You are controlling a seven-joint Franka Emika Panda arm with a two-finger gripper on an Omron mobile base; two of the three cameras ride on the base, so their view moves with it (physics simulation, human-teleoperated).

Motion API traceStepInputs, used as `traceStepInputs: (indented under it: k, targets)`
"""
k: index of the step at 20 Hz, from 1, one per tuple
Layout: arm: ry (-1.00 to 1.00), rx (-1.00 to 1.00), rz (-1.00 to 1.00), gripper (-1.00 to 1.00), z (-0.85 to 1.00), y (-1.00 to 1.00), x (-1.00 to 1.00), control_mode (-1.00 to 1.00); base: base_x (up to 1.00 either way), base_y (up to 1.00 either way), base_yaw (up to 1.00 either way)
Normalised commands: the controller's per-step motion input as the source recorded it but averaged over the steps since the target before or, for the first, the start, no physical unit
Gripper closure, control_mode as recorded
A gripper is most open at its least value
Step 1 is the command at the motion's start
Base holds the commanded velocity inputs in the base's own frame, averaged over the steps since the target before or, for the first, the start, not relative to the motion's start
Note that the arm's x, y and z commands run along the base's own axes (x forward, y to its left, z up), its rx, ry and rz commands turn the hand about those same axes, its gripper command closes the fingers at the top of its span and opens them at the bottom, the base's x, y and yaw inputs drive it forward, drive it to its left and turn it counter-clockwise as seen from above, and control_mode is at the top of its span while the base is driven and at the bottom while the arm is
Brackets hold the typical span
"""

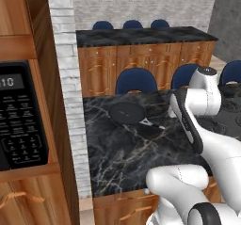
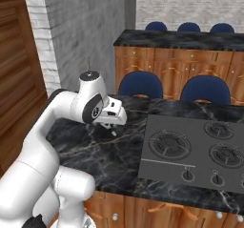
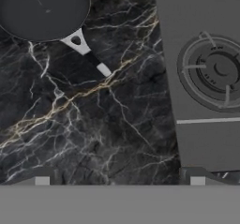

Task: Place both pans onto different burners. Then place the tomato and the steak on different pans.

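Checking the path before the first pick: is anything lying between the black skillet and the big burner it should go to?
Nothing visible does. In the hand view, bare marble counter separates the skillet from the cooktop and its large burner. The open gripper hangs above that stretch, holding nothing.

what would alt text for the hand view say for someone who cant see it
A flat black skillet with a thin handle lies on the dark veined marble counter at upper left. A dark grey cooktop with a round ringed burner is at right, and the open gripper hangs above, holding nothing.
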Motion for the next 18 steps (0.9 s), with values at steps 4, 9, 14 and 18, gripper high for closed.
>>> traceStepInputs:
  k: [4, 9, 14, 18]
  targets:
    - [0.00, 0.00, 0.11, -1.00, -0.04, 0.00, 0.44, -1.00, 0.00, 0.00, 0.00]
    - [0.00, 0.00, 0.23, -1.00, -0.15, 0.00, 0.68, -1.00, 0.00, 0.00, 0.00]
    - [0.00, -0.04, 0.23, -1.00, -0.32, 0.10, 0.57, -1.00, 0.00, 0.00, 0.00]
    - [0.00, -0.13, 0.17, -1.00, -0.33, 0.31, 0.43, -1.00, 0.00, 0.00, 0.00]
